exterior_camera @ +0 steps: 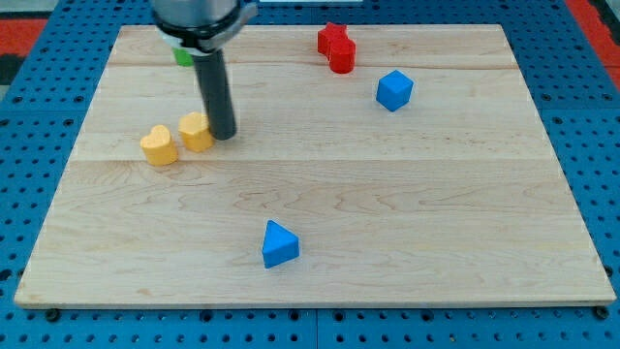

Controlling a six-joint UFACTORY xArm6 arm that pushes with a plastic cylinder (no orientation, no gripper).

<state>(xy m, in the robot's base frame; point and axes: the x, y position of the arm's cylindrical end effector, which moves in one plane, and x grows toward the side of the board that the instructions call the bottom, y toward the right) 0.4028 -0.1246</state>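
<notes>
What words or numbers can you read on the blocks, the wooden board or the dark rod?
There are none to read in this view.
The light wooden board shows only bare grain.
The two yellow blocks, the red blocks, the blue cube-like block, the blue triangular block and the partly hidden green block have plain faces.
The dark rod bears no label; my tip sits right beside the nearer yellow block.

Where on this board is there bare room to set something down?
Bare wood: the view's right side below the blue cube, and the bottom left beside the blue triangle. Crowded: upper left, where my tip touches a yellow block next to another yellow block; red blocks at top.
</notes>
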